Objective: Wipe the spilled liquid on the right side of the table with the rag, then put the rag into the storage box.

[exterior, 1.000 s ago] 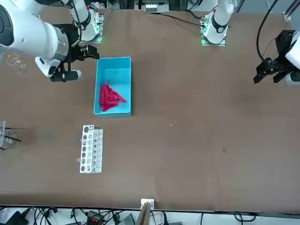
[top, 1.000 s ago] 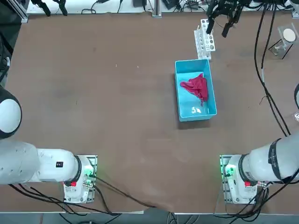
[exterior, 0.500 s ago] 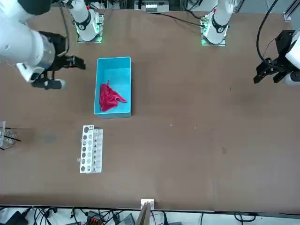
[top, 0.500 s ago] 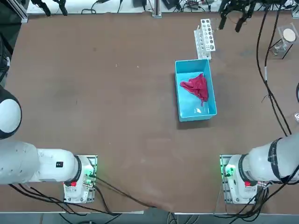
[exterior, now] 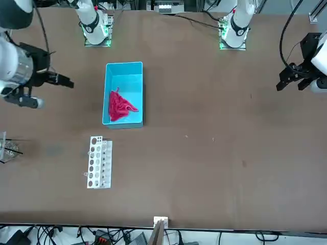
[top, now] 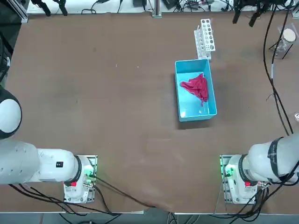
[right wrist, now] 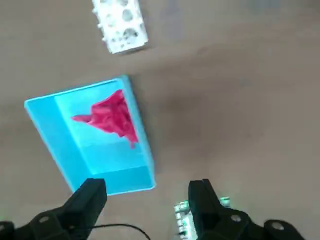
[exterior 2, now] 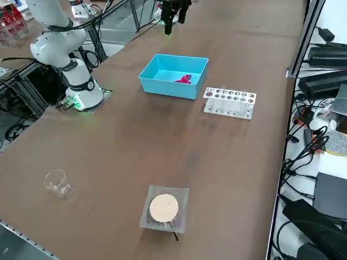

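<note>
From above, the red rag (top: 196, 87) lies crumpled inside the blue box (top: 182, 108), toward its 12 o'clock end; the white tube rack (top: 206, 38) stands just beyond at 12; the right gripper (top: 246, 13) hangs near the table's (top: 93, 93) far edge at 1 o'clock of the box, partly cut off by the frame.

From across the table, the gripper (exterior: 60, 81) sits at 9 o'clock of the box (exterior: 123, 66), well apart from it, holding nothing.

From the side, the rag (exterior 2: 184, 79) shows only as a red sliver over the box wall (exterior 2: 168, 88); a glass (exterior 2: 57, 182) and a round disc on a plate (exterior 2: 164, 208) stand near; I can make out no wet patch there.

From the wrist, the fingers (right wrist: 90, 197) are spread wide and empty, the rag (right wrist: 112, 117) loose below.

The cloth looks light, soft and floppy; I would pinch a raised fold near its middle, were it lifted again.
</note>
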You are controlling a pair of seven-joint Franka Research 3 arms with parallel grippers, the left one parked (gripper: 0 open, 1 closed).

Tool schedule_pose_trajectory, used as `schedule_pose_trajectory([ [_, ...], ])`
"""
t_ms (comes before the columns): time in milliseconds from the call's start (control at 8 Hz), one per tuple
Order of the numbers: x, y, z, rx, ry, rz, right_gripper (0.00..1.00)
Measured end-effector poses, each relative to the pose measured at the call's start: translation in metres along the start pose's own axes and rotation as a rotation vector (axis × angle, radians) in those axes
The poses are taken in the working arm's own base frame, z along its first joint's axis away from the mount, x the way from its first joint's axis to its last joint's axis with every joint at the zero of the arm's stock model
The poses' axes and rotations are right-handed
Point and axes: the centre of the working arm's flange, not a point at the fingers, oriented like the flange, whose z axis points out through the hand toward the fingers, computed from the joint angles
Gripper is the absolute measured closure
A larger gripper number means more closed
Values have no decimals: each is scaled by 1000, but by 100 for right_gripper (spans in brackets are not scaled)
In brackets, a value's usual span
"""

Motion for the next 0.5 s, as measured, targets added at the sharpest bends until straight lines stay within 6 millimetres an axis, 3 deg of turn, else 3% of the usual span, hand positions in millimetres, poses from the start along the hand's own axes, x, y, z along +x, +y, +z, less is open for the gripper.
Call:
schedule_pose_trajectory([
  [125,6,13,0,-5,11,-23,0],
  [500,24,85,-3,-8,33,-134,0],
])
